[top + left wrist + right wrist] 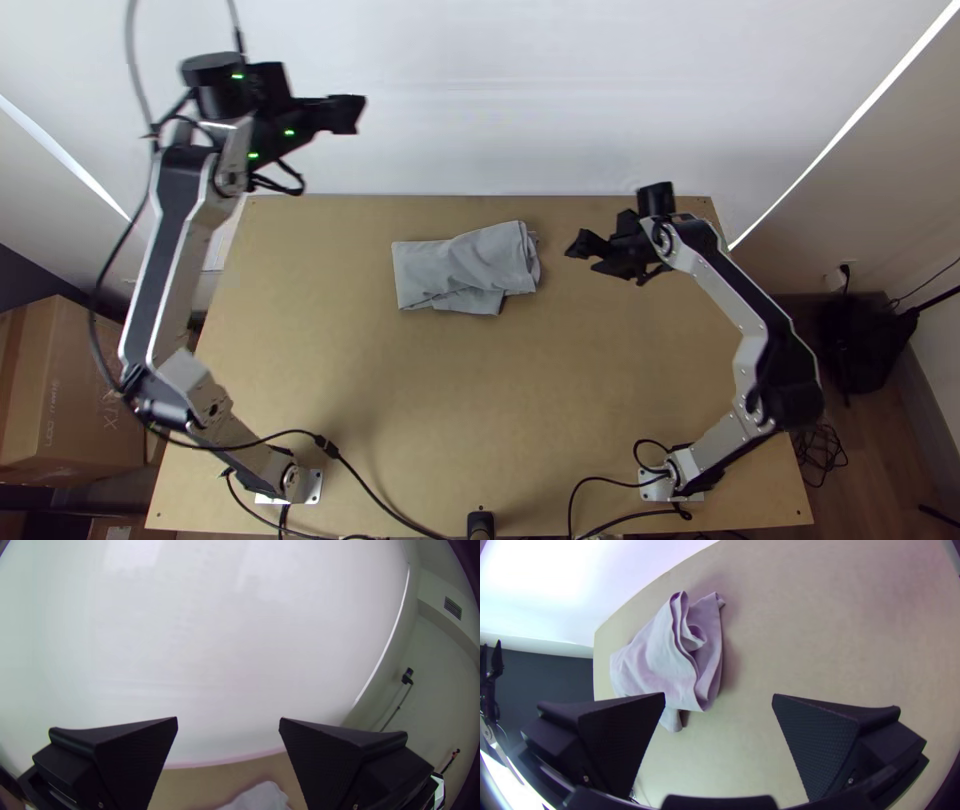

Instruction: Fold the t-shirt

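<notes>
From where I'm standing, the grey T-shirt (465,262) lies nr the middle of the tabletop's (450,400) far edge, a bit in from it. It's folded up in a small, uneven bundle: fairly flat at its L end, w/ creases running across, & several loose layers stacked at the R end. A bit of cloth pokes out underneath on the side toward the near edge.

L gripper (350,114) is up high, out past the far L corner & well apart from the shirt. Its two fingers (125,755) are spread wide w/ nothing btwn them.

R gripper (584,250) is over the far R part of the tabletop, just off the shirt's layered end & not touching it. Its fingers (820,740) are wide apart too, nothing held. Both grippers empty, then.

Black cables (380,500) trail by the near edge, some nr each arm's base. There's a cardboard box (75,400) off past the L edge & a black bag (860,340) on the floor beyond the R edge.
</notes>
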